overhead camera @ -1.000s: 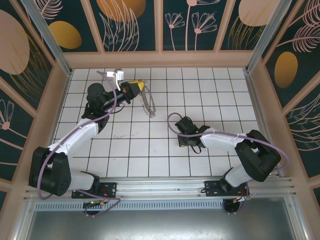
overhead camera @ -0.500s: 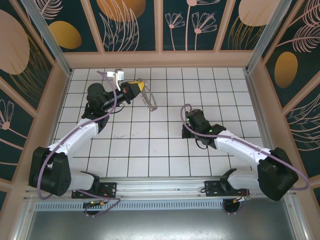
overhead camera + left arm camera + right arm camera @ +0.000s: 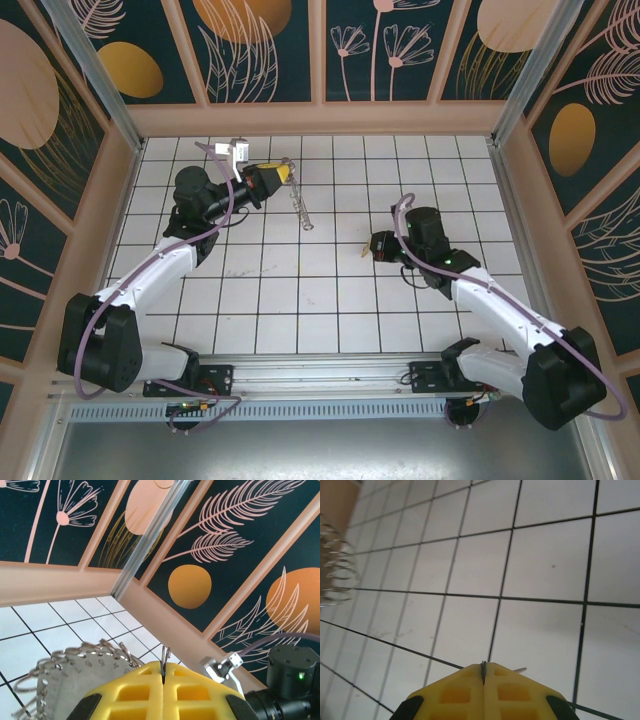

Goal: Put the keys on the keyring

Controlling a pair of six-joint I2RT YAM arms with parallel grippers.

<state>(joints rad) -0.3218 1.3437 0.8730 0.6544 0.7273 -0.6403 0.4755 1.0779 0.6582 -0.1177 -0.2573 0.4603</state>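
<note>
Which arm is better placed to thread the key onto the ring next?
Right. The right claw is shut on what looks like the small brass key, near the keyring and free to carry it over. The left claw is shut on the keyring, holding it up.

White arms (image 3: pixel 160 268), black joints (image 3: pixel 190 190), yellow tools (image 3: pixel 163 676) (image 3: pixel 483 674), purple cables (image 3: pixel 226 214).

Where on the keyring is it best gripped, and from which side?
Probably on the keyring rim, between two dangling pieces, coming in from outside the ring. The left gripper isn't shut on it that way: only a wire loop sits between its fingers, and the fringed rim stands free beside them.
</note>
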